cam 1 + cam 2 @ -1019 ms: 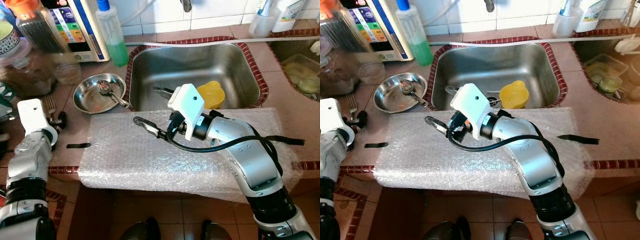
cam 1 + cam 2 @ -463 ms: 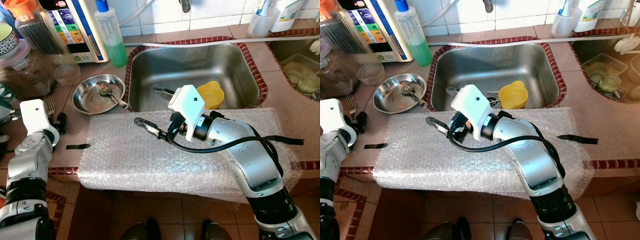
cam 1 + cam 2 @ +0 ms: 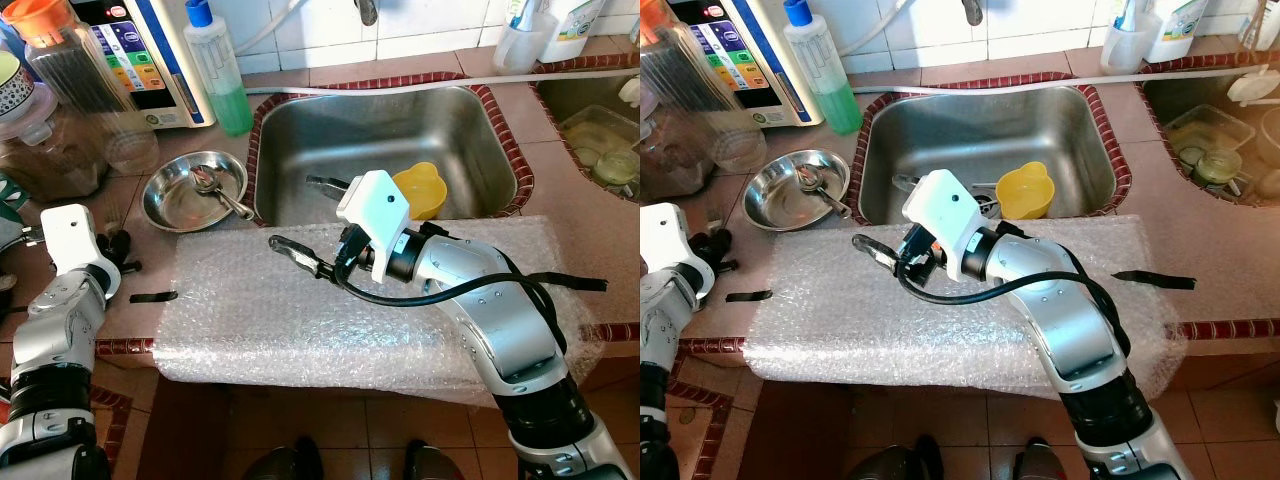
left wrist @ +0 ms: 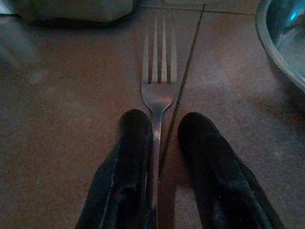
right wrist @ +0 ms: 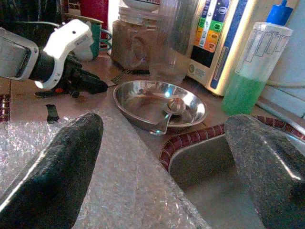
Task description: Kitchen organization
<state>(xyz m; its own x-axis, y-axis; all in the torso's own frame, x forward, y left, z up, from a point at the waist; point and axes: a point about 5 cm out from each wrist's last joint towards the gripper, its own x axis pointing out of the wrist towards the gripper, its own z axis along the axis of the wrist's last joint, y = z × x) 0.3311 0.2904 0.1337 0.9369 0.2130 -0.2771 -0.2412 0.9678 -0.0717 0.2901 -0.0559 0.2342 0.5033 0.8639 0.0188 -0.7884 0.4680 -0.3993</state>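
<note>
The left tool (image 3: 118,245) has slid back along the worktop (image 3: 150,262) toward its near edge over the last second, and the arm behind it has drawn back with it. Earlier the fork's (image 4: 159,86) tines showed beside that arm's white housing in the head views; now they lie just ahead of the tool, its two black fingers (image 4: 125,167) lying to either side of the fork's handle. The whole scene has also shifted slightly, since the camera has moved.
</note>
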